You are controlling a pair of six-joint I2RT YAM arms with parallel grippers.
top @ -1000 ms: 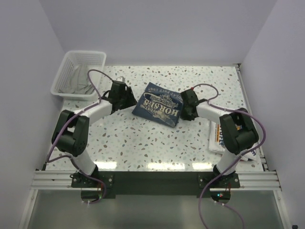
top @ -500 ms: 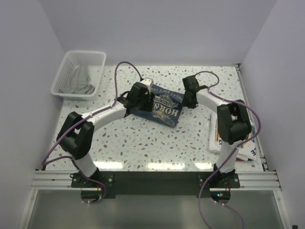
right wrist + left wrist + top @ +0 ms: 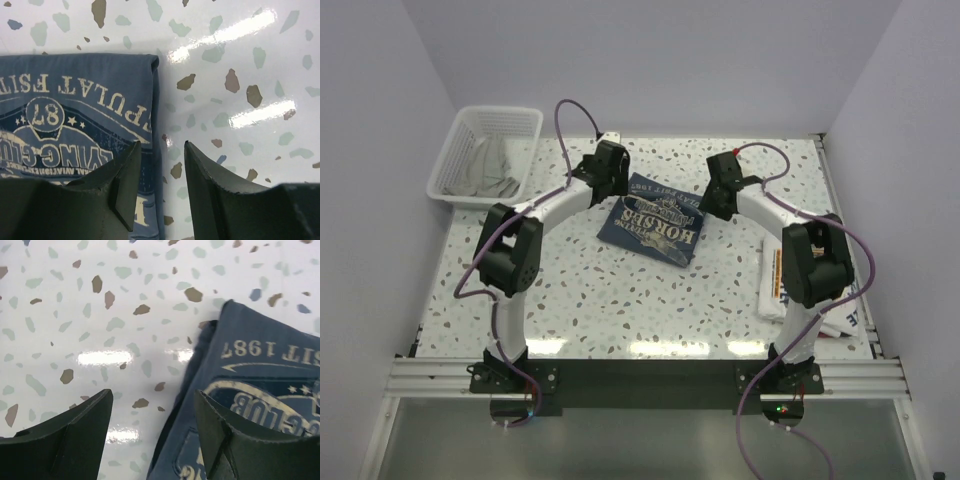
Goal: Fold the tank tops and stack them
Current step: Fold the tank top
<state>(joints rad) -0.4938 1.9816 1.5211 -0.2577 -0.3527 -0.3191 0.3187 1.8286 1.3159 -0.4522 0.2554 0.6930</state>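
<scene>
The left tool (image 3: 605,168) is poised over the far-left corner of the folded slate-blue tank top (image 3: 653,225) with its fingers spread wide. In its wrist view the cloth's edge runs under the gap. The right tool (image 3: 720,195) is at the far-right corner of the same top with its fingers parted only a little, and the folded edge lies beneath them. Neither tool pinches anything. The white tank top (image 3: 772,285) lies on the bench (image 3: 620,300) well behind the right tool, towards that arm's base and partly hidden by the arm.
</scene>
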